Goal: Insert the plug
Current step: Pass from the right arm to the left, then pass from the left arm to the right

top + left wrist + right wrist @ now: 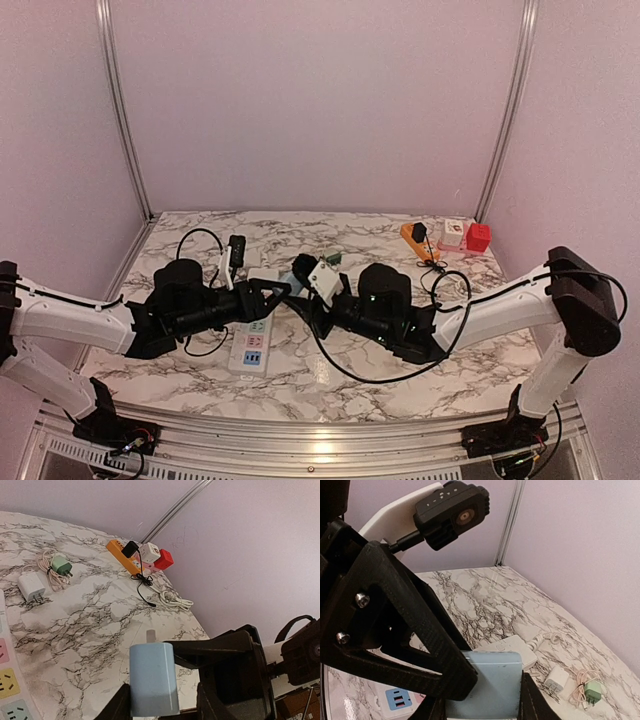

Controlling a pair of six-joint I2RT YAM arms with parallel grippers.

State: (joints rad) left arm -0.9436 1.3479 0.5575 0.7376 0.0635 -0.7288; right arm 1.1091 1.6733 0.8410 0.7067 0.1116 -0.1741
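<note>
The pale blue plug hangs in mid-air at the centre of the overhead view, just above the power strip lying on the counter. My right pincer pinches it. The left pincer straddles it too, but a gap shows on one side, so I cannot tell whether it grips. I should seat the left hold squarely before the right lets go, then square the plug over the strip. I can read no brand or writing anywhere.

pale blue plug cut off at bottom edge, power strip half hidden from above
</note>
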